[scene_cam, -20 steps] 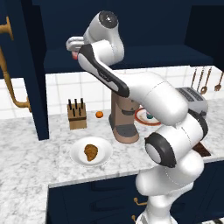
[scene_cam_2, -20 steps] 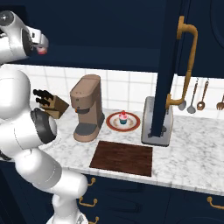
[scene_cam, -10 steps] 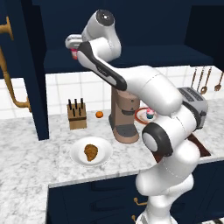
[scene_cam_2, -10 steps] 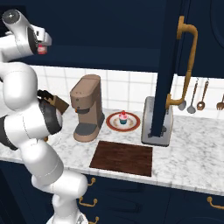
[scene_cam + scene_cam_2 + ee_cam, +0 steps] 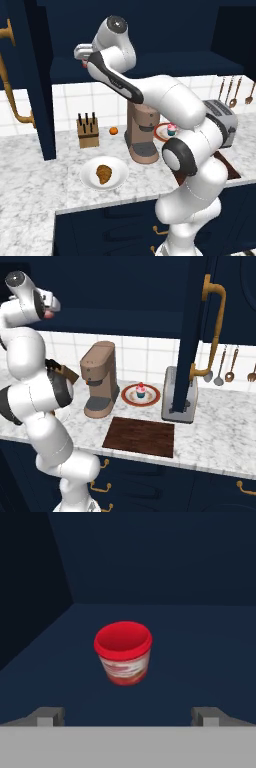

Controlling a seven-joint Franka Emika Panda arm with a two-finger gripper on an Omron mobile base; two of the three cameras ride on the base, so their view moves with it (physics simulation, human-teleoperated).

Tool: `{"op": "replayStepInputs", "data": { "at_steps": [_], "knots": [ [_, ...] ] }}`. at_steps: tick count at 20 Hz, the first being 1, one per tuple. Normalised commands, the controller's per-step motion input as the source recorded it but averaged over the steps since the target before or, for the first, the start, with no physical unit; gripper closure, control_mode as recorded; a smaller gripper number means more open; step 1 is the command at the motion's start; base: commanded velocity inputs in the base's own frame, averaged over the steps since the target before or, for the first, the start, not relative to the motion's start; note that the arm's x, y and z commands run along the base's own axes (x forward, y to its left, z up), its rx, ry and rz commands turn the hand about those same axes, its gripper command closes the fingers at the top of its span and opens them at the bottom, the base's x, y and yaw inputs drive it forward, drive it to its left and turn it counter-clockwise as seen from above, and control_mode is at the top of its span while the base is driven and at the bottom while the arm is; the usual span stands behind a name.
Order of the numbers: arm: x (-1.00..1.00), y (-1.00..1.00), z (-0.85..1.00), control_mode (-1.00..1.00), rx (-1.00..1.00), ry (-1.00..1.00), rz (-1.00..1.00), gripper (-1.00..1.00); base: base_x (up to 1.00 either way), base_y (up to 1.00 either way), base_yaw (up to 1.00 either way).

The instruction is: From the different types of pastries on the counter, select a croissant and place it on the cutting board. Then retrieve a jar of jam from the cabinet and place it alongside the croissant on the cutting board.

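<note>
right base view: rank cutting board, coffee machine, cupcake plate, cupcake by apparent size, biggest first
1. cutting board and coffee machine: look about alike in area. The board lies nearer the camera, so I won't rank one over the other.
2. cupcake plate: clearly smaller than both.
3. cupcake: smallest, standing on that plate.

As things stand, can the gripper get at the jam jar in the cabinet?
Probably yes. In the hand view the jar of jam stands alone on the cabinet shelf, straight ahead of the open gripper, nothing between them.
</note>
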Motion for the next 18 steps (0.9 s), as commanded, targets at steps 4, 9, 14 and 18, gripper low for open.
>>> {"op": "replayStepInputs", "data": {
  "at_steps": [4, 9, 14, 18],
  "knots": [
    [0.4, 0.0, -0.13, -1.0, 0.0, 0.0, 0.0, -1.0, 0.0, 0.0, 0.0],
    [0.33, 0.12, -0.06, -1.0, 0.0, 0.0, 0.0, -1.0, 0.0, 0.0, 0.0],
    [0.05, 0.37, 0.0, -1.0, 0.0, -0.01, 0.0, -1.0, 0.0, 0.0, 0.0],
    [0.33, 0.07, -0.04, -1.0, 0.0, 0.0, 0.0, -1.0, 0.0, 0.0, 0.0]
  ]
}}
